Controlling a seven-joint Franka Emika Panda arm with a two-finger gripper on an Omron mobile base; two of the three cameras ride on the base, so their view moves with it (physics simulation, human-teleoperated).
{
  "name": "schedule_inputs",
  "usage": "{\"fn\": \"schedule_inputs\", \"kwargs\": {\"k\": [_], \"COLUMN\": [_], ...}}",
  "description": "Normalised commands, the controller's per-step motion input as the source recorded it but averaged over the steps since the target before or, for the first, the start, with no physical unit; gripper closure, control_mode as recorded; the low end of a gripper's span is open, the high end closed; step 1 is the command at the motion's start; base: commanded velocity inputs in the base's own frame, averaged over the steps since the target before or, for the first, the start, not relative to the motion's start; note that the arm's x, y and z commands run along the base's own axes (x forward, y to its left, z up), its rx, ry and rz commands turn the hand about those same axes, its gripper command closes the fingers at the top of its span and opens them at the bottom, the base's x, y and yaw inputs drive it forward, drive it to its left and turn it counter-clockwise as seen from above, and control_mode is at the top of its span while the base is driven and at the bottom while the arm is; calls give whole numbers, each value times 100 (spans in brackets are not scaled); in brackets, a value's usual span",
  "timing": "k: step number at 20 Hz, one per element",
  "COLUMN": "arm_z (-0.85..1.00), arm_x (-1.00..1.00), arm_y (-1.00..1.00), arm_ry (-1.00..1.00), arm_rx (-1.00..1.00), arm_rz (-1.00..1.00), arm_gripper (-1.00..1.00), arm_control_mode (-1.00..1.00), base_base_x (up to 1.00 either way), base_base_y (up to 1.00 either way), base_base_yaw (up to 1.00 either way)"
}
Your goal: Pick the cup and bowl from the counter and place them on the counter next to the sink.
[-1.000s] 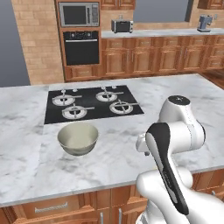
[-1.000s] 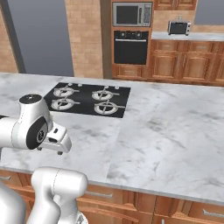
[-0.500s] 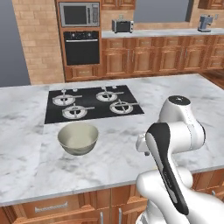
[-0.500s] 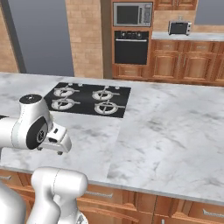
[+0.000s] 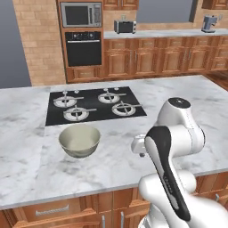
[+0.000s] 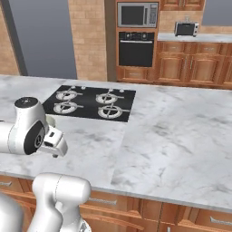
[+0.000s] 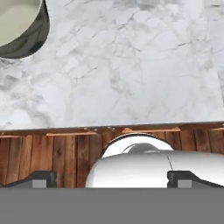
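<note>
The bowl (image 5: 79, 140) stands upright on the counter (image 5: 116, 156), just in front of the cooktop (image 5: 94, 105), toward its left half. Its cream inside faces up and nothing lies in it. In the hand view the bowl (image 7: 21, 27) sits at the top left corner, well apart from the gripper (image 7: 112, 178), whose two dark fingertips (image 7: 40, 178) stand far apart at the bottom edge with nothing between them: the claw is open and holds nothing. The hand hangs above the counter's front edge, right of the bowl, over bare marble (image 7: 127, 65) and the wooden cabinet fronts (image 7: 65, 153). Beyond the cooktop, against the brick wall, stand an oven (image 5: 83, 48) and a microwave (image 5: 81, 14).
</note>
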Motion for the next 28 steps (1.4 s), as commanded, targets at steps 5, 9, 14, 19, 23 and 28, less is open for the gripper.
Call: {"fn": "schedule_inputs", "kwargs": {"k": [5,9,14,19,23,28], "arm_z": [4,15,15,2,0,0], "arm_x": [13,49,92,100,89,51], "arm_y": [65,69,58,9,-1,0], "arm_ry": [-5,0,0,10,17,19], "arm_rx": [7,0,-2,-2,0,0], "arm_rz": [0,0,0,0,5,18], "arm_gripper": [-100,-100,-100,-100,-100,-100], "arm_control_mode": [-100,-100,-100,-100,-100,-100], "base_base_x": [0,0,0,0,0,0], "base_base_y": [0,0,0,0,0,0], "base_base_yaw": [0,0,0,0,0,0]}}
